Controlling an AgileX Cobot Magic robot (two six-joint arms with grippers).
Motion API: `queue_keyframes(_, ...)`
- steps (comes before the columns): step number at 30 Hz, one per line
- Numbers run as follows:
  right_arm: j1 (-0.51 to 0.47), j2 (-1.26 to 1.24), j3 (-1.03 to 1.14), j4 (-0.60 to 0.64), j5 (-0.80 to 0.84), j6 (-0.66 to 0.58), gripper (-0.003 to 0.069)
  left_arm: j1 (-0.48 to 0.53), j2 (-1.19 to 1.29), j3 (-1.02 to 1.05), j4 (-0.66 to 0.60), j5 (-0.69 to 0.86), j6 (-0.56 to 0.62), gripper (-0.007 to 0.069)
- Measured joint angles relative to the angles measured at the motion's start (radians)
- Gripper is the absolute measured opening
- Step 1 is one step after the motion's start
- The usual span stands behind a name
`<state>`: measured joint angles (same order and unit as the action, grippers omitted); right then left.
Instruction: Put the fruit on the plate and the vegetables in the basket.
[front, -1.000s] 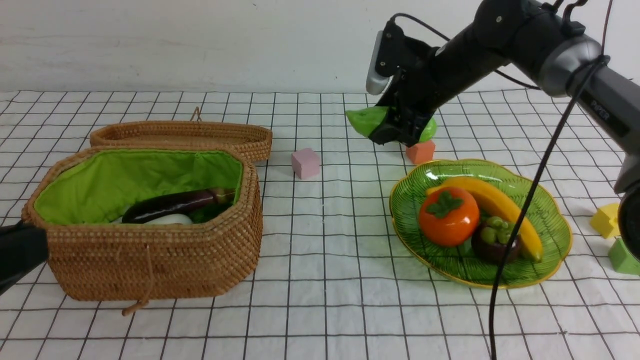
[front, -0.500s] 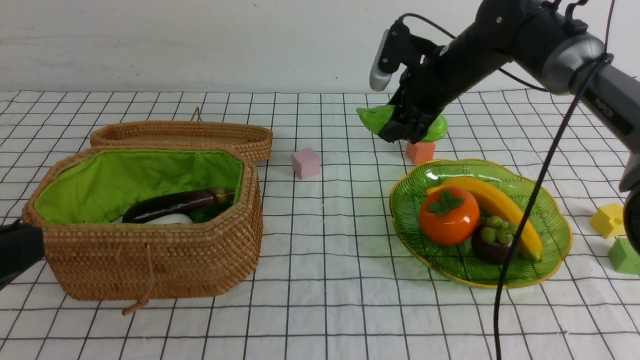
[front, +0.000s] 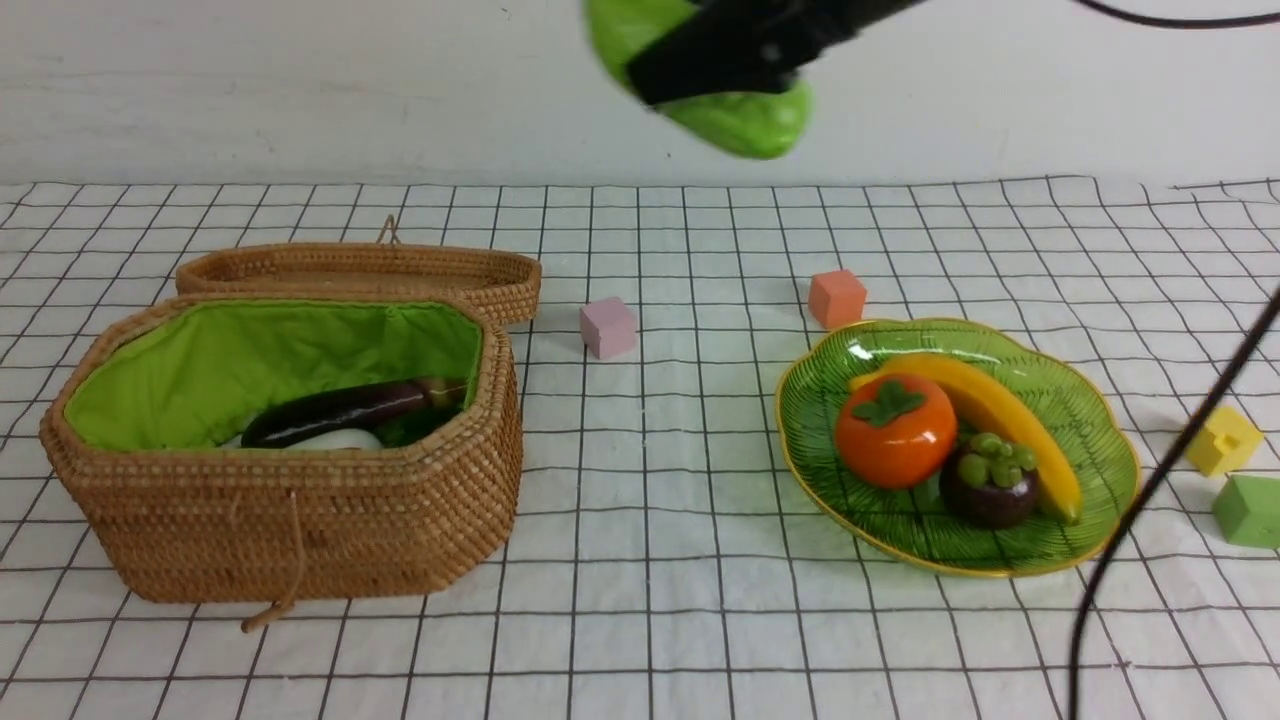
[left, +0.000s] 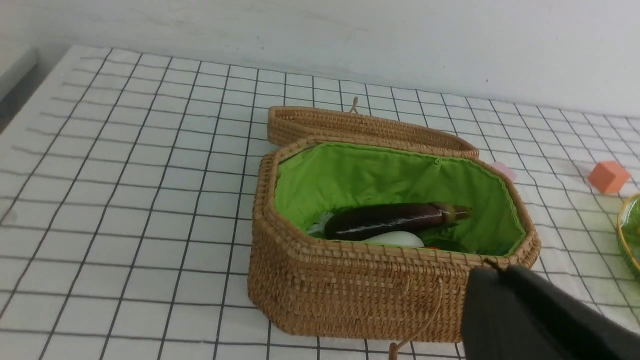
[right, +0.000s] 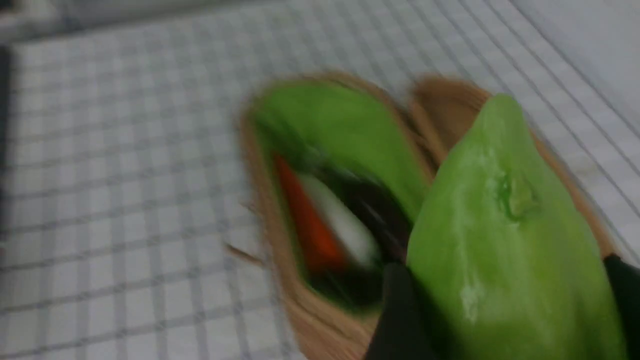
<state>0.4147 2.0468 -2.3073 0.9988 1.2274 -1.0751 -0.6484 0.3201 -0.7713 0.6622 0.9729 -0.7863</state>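
Right gripper (front: 725, 45) clamped on light green ridged gourd (front: 745, 120), high up; woven green-lined rattan basket (front: 300, 530) lay down-left, long axis sideways.

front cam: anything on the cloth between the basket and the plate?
In the front view the cloth between the basket and the plate is bare. The pink cube and orange cube sit farther back, off that line.

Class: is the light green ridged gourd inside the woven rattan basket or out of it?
Out. The light green ridged gourd hangs in the right gripper, high above the table, right of the basket.
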Motion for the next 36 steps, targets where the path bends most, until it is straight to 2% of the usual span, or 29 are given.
queue_keyframes(2,0.084,0.024,0.000,0.040,-0.052,-0.042,0.0480,0.000,-0.025,0.000,-0.007,0.010,0.002,0.0000)
queue_keyframes(4,0.188,0.073,0.001,0.051,-0.196,-0.097,0.0480,0.000,-0.046,0.000,-0.021,0.014,0.032,0.0000)
queue_keyframes(7,0.295,0.155,0.008,-0.021,-0.381,-0.124,0.0480,0.000,-0.053,0.000,-0.067,0.016,0.096,0.0000)
queue_keyframes(9,0.322,0.183,0.009,-0.051,-0.432,-0.130,0.0480,0.000,-0.054,0.000,-0.085,0.016,0.119,0.0000)
queue_keyframes(10,0.356,0.228,0.012,-0.120,-0.511,-0.141,0.0480,0.000,-0.058,0.000,-0.131,0.017,0.158,0.0000)
queue_keyframes(12,0.378,0.266,0.016,-0.177,-0.576,-0.142,0.0480,0.000,-0.060,0.000,-0.183,0.017,0.212,0.0000)
queue_keyframes(14,0.384,0.281,0.017,-0.193,-0.608,-0.143,0.0482,0.000,-0.060,0.000,-0.207,0.017,0.248,0.0000)
queue_keyframes(19,0.388,0.271,0.018,-0.242,-0.622,-0.118,0.0652,0.000,-0.060,0.000,-0.307,-0.006,0.371,0.0000)
queue_keyframes(20,0.382,0.247,0.018,-0.276,-0.571,-0.089,0.0671,0.000,-0.060,0.000,-0.327,-0.023,0.393,0.0001)
queue_keyframes(23,0.375,0.174,0.018,-0.399,-0.398,0.021,0.0666,0.000,-0.060,0.000,-0.356,-0.064,0.427,0.0003)
queue_keyframes(24,0.375,0.174,0.018,-0.399,-0.398,0.032,0.0664,0.000,-0.060,0.000,-0.356,-0.064,0.430,0.0003)
queue_keyframes(29,0.354,-0.033,0.017,-0.661,-0.037,0.403,0.0556,0.000,-0.060,0.000,-0.396,-0.129,0.480,0.0005)
queue_keyframes(32,0.325,-0.156,0.023,-0.788,0.023,0.665,0.0475,0.000,-0.062,0.000,-0.443,-0.170,0.521,0.0005)
queue_keyframes(34,0.311,-0.203,0.030,-0.816,0.025,0.738,0.0447,0.000,-0.071,0.003,-0.462,-0.192,0.547,0.0005)
queue_keyframes(36,0.284,-0.299,0.069,-0.858,0.028,0.885,0.0374,0.000,-0.116,0.032,-0.517,-0.274,0.590,0.0005)
